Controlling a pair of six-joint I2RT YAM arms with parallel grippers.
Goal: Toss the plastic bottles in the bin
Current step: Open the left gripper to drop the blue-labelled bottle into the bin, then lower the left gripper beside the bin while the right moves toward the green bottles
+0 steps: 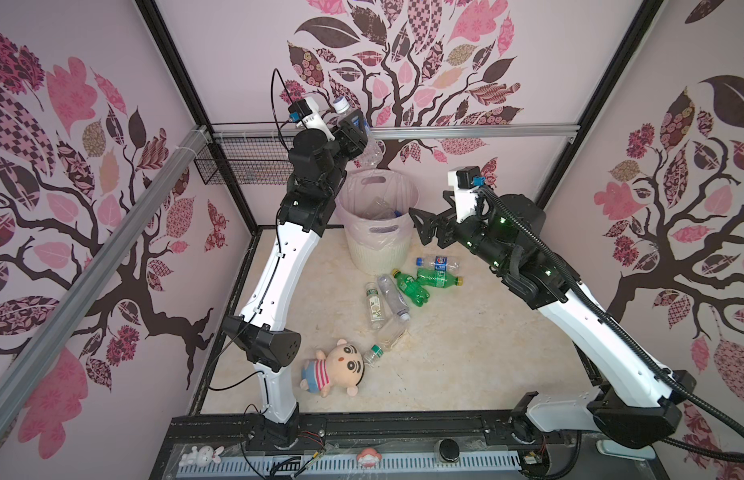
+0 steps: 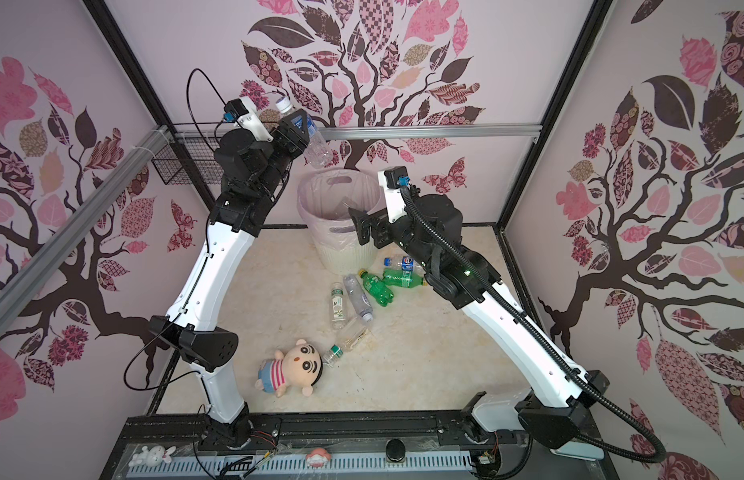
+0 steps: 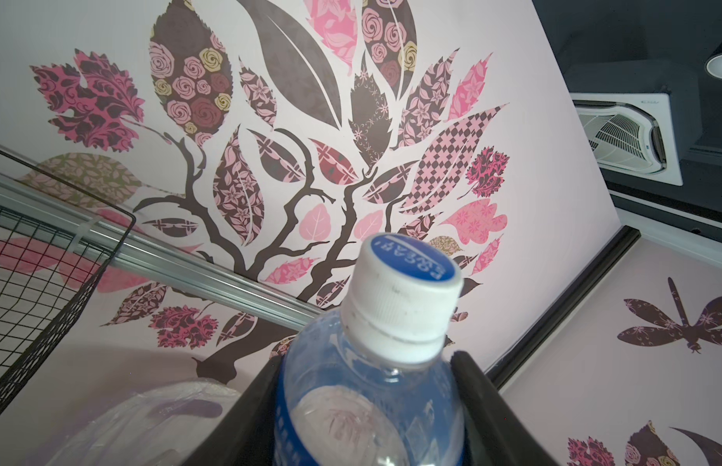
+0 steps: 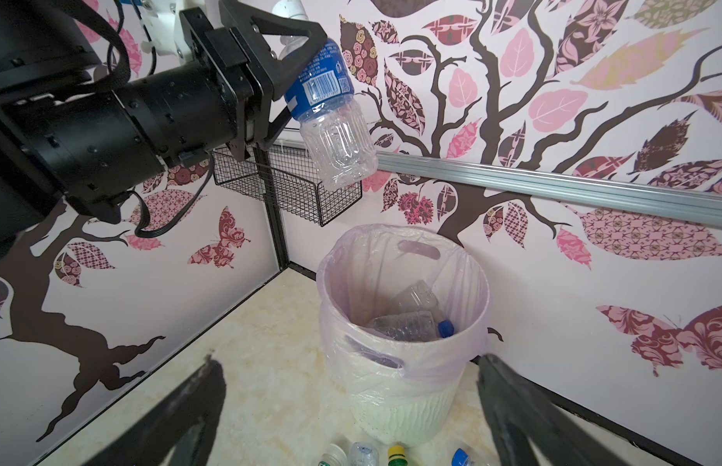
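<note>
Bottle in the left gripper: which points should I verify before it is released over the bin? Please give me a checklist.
1. Left gripper shut on the bottle: ok.
2. Bottle straight above the bin opening: cannot tell; it hangs high, near the far rim.
3. Room in the bin: ok; only a few bottles lie at its bottom.
4. Right gripper out of the drop path: ok; open, beside the bin.
5. Wire basket apart from the bottle: ok.
</note>
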